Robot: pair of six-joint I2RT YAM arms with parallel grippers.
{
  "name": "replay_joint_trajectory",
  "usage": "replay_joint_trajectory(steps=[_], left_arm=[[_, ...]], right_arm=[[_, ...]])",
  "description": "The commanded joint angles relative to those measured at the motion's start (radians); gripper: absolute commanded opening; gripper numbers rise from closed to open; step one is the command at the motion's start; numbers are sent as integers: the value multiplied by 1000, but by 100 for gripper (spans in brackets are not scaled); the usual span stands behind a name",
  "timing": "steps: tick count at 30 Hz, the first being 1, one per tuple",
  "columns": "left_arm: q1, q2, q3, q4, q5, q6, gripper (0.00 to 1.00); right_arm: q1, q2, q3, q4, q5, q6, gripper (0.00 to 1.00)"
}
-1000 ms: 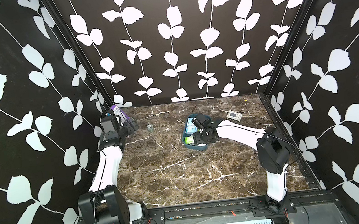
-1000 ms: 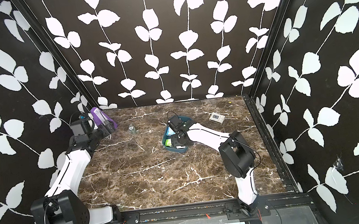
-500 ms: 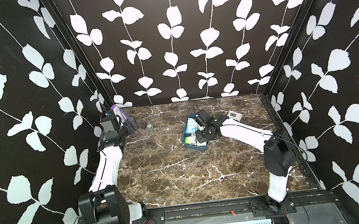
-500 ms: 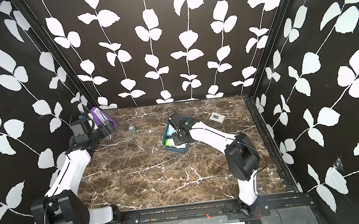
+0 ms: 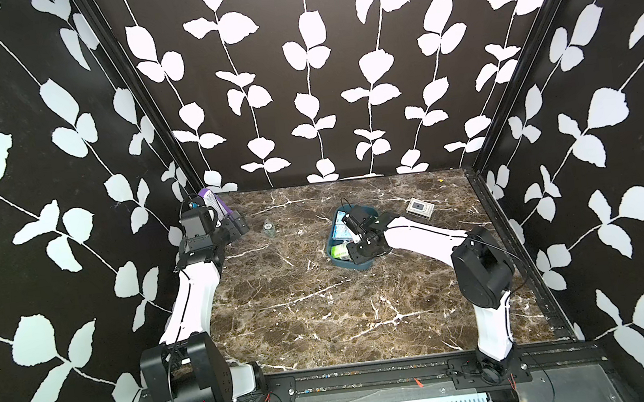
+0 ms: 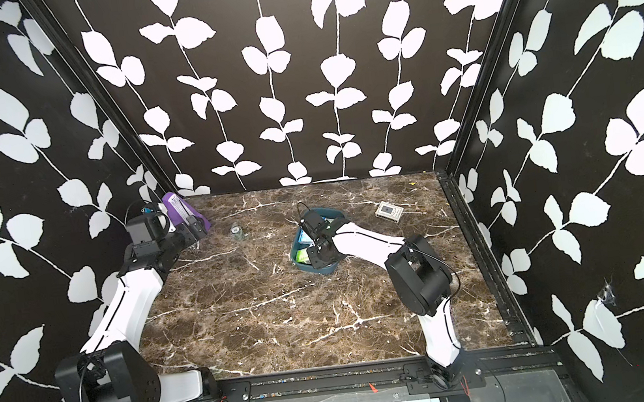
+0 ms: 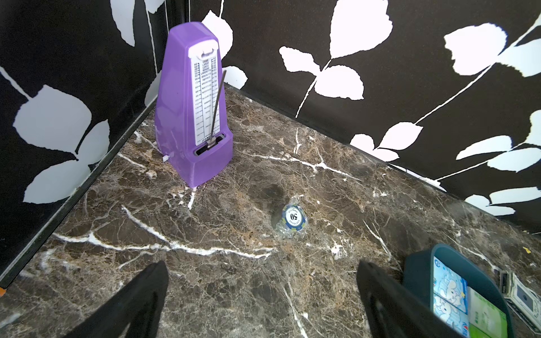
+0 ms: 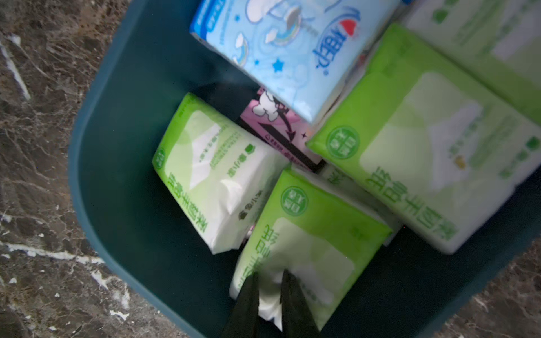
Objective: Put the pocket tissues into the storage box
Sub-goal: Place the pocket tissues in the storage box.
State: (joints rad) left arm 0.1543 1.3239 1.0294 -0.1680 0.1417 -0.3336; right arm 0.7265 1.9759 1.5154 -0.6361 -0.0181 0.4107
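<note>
The dark teal storage box (image 5: 350, 267) (image 6: 320, 271) stands at mid-table, towards the back, in both top views. Several pocket tissues lie inside it: green packs (image 8: 210, 169) (image 8: 409, 152), a blue pack (image 8: 281, 44) and a pink-and-black one (image 8: 281, 128). My right gripper (image 5: 350, 248) (image 8: 270, 273) hangs inside the box just over a green pack (image 8: 310, 234). Its jaws are almost together, with only a thin gap showing the pack beneath. My left gripper (image 5: 238, 224) (image 7: 260, 263) stands open over bare marble at the back left, holding nothing.
A purple metronome (image 7: 193, 111) stands in the back left corner beside my left gripper. A wrapped poker chip (image 7: 292, 218) lies between it and the box. A flat gadget with a dark screen (image 5: 420, 206) lies behind the box to the right. Patterned walls enclose the table.
The right gripper's jaws have closed from wide open to nearly together, and its wrist has shifted slightly over the box. The left arm has not moved.
</note>
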Motion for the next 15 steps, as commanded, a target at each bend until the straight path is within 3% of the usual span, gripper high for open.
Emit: replay_joint_trajectory(steps=[1,4,6,9,15], left_arm=[[8,-36,1,-20,2,-6,99],[8,-43,5,-32,-2,-7,99],[8,-42,10,-36,2,-14,99],[1,-31,13,-15,12,-36,99],[-60,-30,-22,62,-76,9,99]], right_arm=[[1,13,-18,37,-10,-5,19],[1,7,14,39,-20,-27,25],[2,-24,22,49,-26,-45,34],[-1,-112,-7,107,-15,-72,64],[-26,-275,-64,188,62,-202,99]])
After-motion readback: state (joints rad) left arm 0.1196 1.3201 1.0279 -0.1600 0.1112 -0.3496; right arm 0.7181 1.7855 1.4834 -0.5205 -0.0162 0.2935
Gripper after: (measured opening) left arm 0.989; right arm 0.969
